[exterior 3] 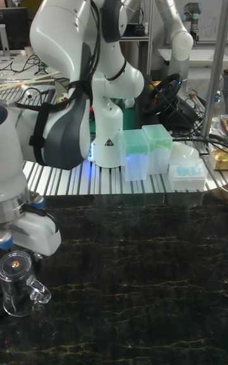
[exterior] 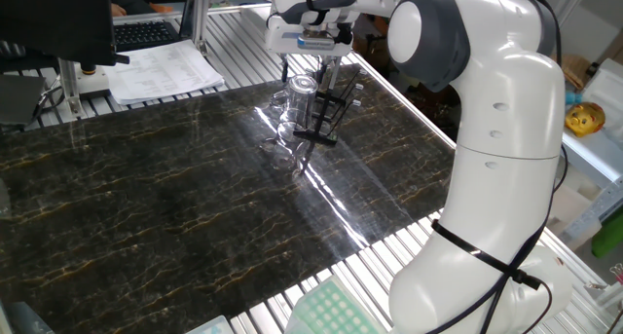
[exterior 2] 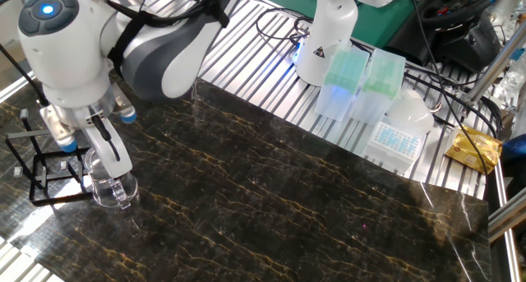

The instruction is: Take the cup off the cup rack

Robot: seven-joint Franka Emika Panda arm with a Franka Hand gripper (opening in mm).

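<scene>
The cup (exterior 2: 112,186), a clear glass mug with its handle towards the camera, stands upside down on the dark marble table just right of the cup rack (exterior 2: 39,168). It hangs on no peg. The rack is a thin black rod frame, also seen as the cup rack (exterior: 332,108) with the cup (exterior: 302,89) to its left. My gripper (exterior 2: 105,149) hovers right over the cup, one finger (exterior 2: 109,144) slanting down to the base. The jaws look open and hold nothing. In the tall view the cup (exterior 3: 16,286) sits under the gripper's white hand (exterior 3: 35,236).
A white robot base (exterior 2: 327,35) stands at the far table edge, with green and blue pipette tip boxes (exterior 2: 366,80) beside it. Papers (exterior: 161,73) and a keyboard (exterior: 146,30) lie past the table's other end. A yellow packet (exterior 2: 474,146) lies at the right.
</scene>
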